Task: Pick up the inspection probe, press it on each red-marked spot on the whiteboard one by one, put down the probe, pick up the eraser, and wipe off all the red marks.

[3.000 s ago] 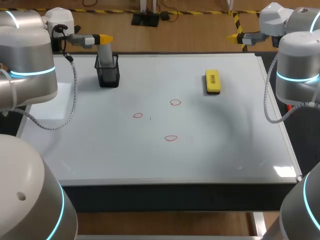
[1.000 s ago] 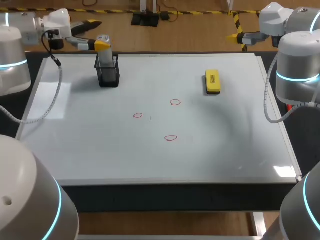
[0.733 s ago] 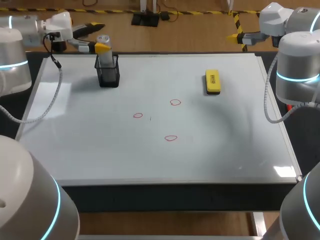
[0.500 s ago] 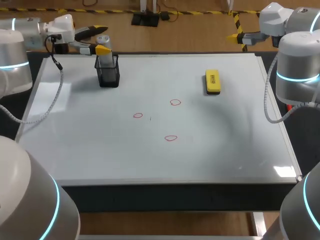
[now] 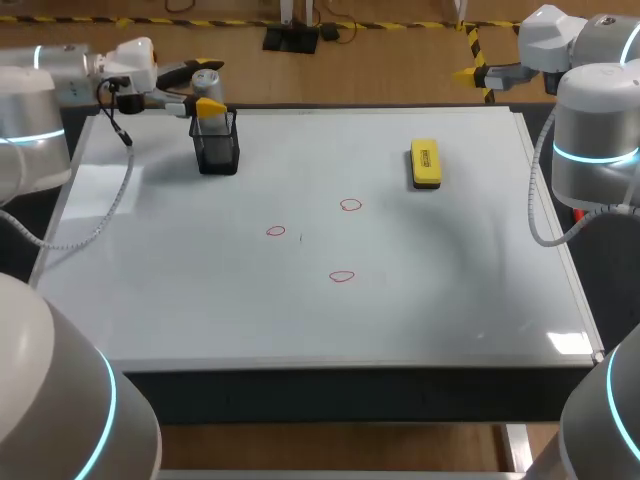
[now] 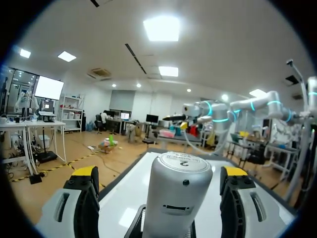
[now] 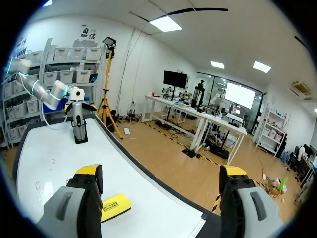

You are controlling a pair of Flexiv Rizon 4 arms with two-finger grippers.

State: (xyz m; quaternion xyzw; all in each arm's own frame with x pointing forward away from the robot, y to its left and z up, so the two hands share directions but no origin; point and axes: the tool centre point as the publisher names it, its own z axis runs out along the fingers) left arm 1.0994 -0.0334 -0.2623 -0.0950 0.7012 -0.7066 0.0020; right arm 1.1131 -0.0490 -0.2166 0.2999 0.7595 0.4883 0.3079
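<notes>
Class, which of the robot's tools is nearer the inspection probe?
Left. The left tool straddles the probe; the right tool hangs beyond the whiteboard's far right corner.

A cup (image 5: pixel 217 150) stands near the tabletop's (image 5: pixel 480 300) far left corner, with the probe (image 5: pixel 206 78) upright in it. The left pincer (image 5: pixel 212 86) is at the probe's top, a finger on each side, touching neither. The eraser (image 5: pixel 425 164) lies near the far edge, toward the right. About the middle are three marks: one mark (image 5: pixel 350 205) nearest the eraser, one mark (image 5: pixel 276 231) left of it, one mark (image 5: pixel 342 276) nearer the front edge. The right pincer (image 5: pixel 468 72) hangs beyond the far right corner, fingers apart.
</notes>
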